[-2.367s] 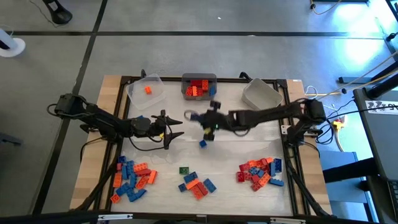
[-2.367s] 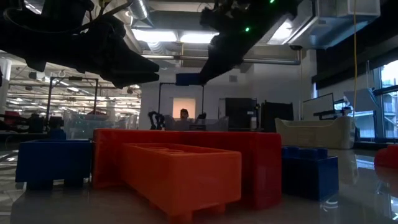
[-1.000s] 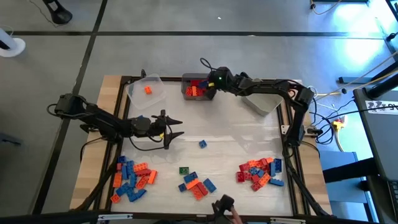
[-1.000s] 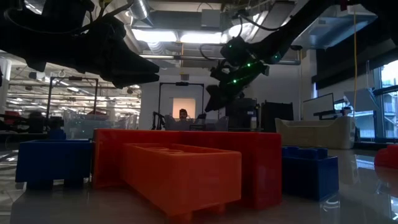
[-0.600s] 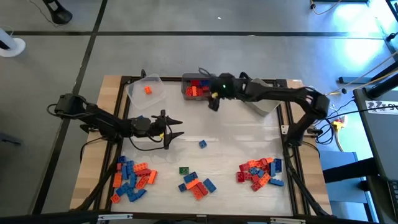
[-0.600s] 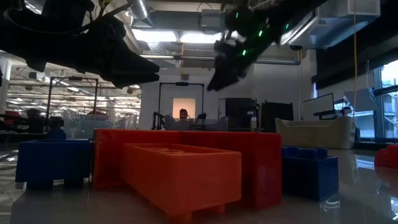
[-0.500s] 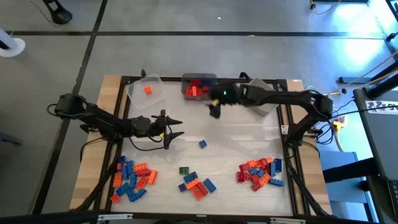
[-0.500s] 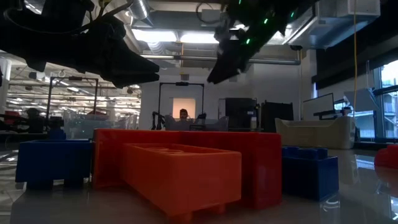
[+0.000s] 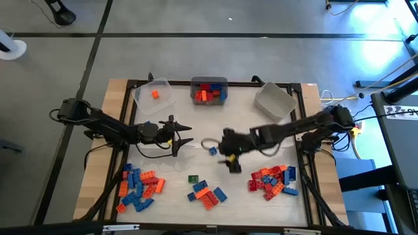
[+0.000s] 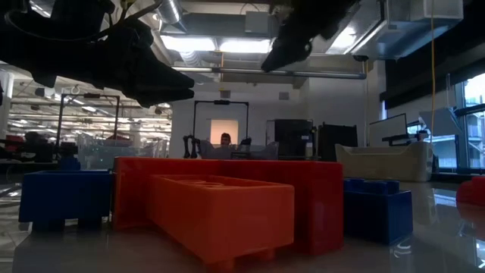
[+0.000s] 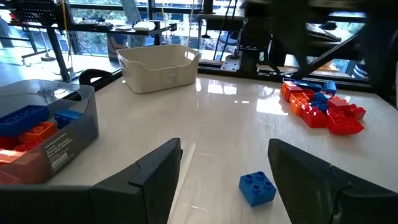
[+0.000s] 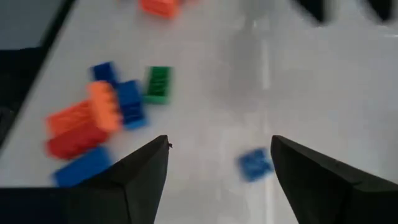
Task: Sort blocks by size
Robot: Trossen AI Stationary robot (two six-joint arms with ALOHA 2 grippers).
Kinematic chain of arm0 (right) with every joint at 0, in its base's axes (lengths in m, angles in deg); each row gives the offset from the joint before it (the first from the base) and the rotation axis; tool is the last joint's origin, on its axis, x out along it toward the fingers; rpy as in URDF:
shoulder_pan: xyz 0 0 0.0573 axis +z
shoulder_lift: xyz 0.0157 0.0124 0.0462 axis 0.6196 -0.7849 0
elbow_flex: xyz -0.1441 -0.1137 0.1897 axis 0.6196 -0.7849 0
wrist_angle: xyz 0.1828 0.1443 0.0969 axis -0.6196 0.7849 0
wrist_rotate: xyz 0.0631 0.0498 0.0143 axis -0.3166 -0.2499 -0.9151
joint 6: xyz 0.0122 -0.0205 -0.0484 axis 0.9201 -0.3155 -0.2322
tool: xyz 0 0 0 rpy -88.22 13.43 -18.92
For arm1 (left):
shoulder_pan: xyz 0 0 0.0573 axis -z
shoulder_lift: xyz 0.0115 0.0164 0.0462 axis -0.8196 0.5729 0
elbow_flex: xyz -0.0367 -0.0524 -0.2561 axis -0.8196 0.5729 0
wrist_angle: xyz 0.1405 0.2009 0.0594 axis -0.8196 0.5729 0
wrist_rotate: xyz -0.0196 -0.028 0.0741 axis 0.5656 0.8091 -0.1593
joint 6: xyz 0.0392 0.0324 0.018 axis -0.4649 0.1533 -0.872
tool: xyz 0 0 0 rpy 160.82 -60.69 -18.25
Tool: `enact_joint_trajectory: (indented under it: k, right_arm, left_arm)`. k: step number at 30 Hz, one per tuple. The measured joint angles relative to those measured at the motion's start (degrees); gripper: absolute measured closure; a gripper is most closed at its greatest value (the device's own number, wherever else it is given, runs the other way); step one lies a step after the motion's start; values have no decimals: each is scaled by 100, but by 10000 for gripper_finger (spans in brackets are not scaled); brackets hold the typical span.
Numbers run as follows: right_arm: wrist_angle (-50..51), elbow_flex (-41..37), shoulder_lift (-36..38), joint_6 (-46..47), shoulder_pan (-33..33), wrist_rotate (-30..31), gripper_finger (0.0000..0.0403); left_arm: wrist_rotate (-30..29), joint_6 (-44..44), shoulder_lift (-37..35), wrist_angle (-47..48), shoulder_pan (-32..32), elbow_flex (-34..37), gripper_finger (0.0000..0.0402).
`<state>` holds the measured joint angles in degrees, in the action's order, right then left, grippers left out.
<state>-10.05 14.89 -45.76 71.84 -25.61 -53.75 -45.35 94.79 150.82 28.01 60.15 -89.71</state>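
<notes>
The blocks lie in three heaps near the table's front: a left heap [image 9: 138,186], a middle heap [image 9: 206,193] and a right heap [image 9: 274,179]. A green block [image 9: 193,178] and a lone blue block [image 9: 213,151] lie apart from them. My right gripper [image 9: 227,158] hangs open above the table's middle, just right of the lone blue block [image 12: 254,165], slanting down with nothing between its fingers. My left gripper [image 9: 183,140] waits open at the left, pointing level toward the same block [image 11: 257,188].
Three bins stand along the far edge: a clear bin [image 9: 154,95] with one orange block, a grey bin [image 9: 209,91] with red, orange and blue blocks, and a white bin [image 9: 274,100]. Bare tabletop lies between the bins and the heaps.
My right gripper has swung fast from over the grey bin at the far edge toward the near edge, to the table's middle beside the lone blue block, and has tipped to slant downward. A blue block has gone into the grey bin; no other block has moved.
</notes>
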Motion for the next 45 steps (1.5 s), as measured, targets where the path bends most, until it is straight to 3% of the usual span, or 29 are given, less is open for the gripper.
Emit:
enact_joint_trajectory:
  k: [5,12,18,28,35,45]
  right_arm:
    - [1,1,-46,601,791,223,123]
    - [98,5,-212,1659,1616,1037,123]
    - [362,3,-385,2595,2125,1633,123]
    - [-573,5,-1201,3387,2488,1943,123]
    - [-1395,5,-1897,3789,2620,1941,123]
    - [-1417,1,-2439,4623,2672,2296,123]
  left_arm:
    - [0,40,0,3,0,0,173]
    - [26,35,0,148,61,-155,173]
    - [48,-87,29,1560,486,-1017,173]
    - [45,133,503,2857,1409,-2018,173]
    - [28,423,820,2818,1982,-2242,173]
    - [24,691,844,2827,2245,-2240,173]
